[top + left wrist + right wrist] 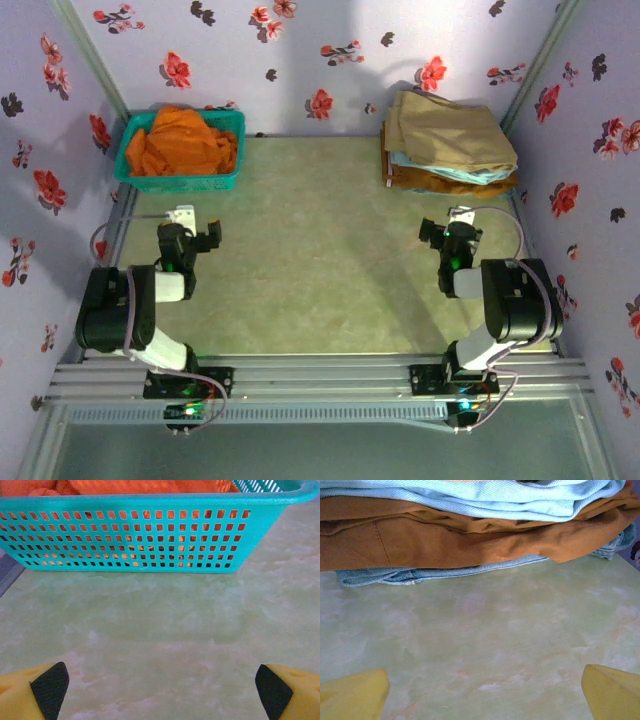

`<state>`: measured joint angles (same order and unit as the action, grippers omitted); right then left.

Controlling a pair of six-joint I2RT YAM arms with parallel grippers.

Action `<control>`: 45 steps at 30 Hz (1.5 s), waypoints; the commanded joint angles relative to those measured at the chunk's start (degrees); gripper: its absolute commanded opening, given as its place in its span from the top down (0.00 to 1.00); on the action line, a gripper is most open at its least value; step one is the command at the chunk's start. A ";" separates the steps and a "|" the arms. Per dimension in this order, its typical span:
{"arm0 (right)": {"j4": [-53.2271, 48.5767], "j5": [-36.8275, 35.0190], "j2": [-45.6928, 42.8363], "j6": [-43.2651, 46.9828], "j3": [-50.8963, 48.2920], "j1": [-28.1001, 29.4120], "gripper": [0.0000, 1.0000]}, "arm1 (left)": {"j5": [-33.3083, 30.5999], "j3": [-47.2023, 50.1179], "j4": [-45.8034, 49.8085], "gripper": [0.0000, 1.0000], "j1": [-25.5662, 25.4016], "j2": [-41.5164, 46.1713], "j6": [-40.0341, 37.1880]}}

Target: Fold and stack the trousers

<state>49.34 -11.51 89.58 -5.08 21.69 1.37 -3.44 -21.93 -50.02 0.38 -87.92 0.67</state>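
Note:
The bright orange trousers (180, 145) lie bunched up inside the teal basket (180, 183) at the back left; through the basket's mesh wall (135, 535) the orange cloth (125, 486) shows in the left wrist view. My left gripper (195, 238) hovers near the table's left side, short of the basket, open with bare table between its yellow fingertips (47, 687). My right gripper (447, 235) sits at the right, open and empty, its fingertips (610, 690) pointing at the folded stack.
A stack of folded garments (448, 150) lies at the back right: tan on top, light blue (485, 497), brown (445, 540) and denim (385, 575) below. Flowered walls close in three sides. The green tabletop (320, 250) spreads between the arms.

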 commanded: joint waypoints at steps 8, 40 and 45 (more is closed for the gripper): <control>0.27 0.69 -0.36 0.07 1.00 -0.18 0.01 | 1.25 -0.92 0.27 0.00 0.41 -0.33 -0.53; 1.56 0.61 -0.76 0.54 0.40 -0.16 0.01 | -2.70 -1.89 3.56 0.00 0.67 2.29 0.83; -19.22 -3.55 -15.84 4.41 6.45 5.73 0.01 | -3.35 -8.01 24.31 0.00 0.62 19.36 3.26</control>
<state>39.59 -12.60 82.43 -3.53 23.11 3.62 -4.99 -24.71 -35.94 0.56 -77.58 1.52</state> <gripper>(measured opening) 0.993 0.994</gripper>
